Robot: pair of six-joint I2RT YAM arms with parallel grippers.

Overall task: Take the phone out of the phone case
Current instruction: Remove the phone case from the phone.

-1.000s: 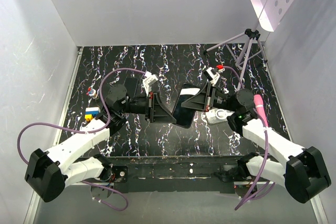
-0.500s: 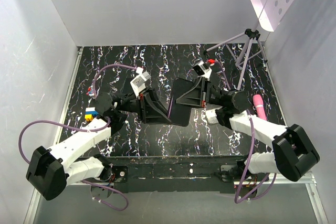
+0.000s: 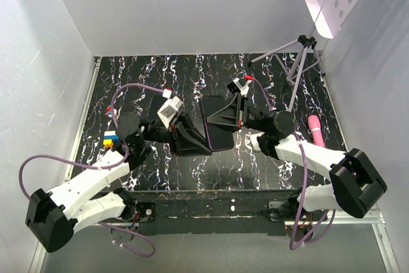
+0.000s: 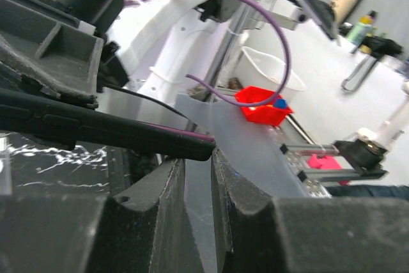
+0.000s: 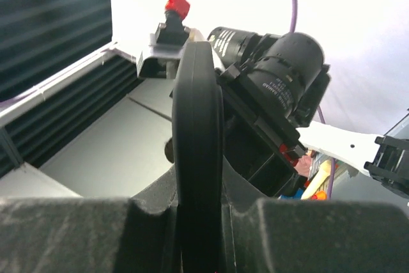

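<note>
Both arms are reaching inward over the marbled black table (image 3: 160,164) and meeting near its middle, where a dark flat slab is hanging clear of the surface between them. From above, the phone (image 3: 218,137) is showing as a dark tilted face with a thin reddish line running along its near edge, its middle sitting under the right arm's tooling. The right gripper (image 5: 198,199) is pinching the phone case (image 5: 198,126). In the right wrist view the case is standing edge-on as a rounded matte black rim between the two fingers, which are pressing against it on either side. The left gripper (image 4: 199,174) is sitting at the slab's near-left corner. Its fingers (image 4: 147,222) are standing narrowly apart, with pale background showing through the slit. The case's black edge, with a thin red-purple line tracing its upper side, is ending right at the fingertips; cannot tell whether they are nipping that corner or only touching it. Cannot tell whether the phone is sitting fully in the case. Coloured blocks (image 3: 112,137) are lying near the left arm, a pink object (image 3: 314,129) is lying by the right arm, and a tripod (image 3: 300,62) is standing at the far right.
</note>
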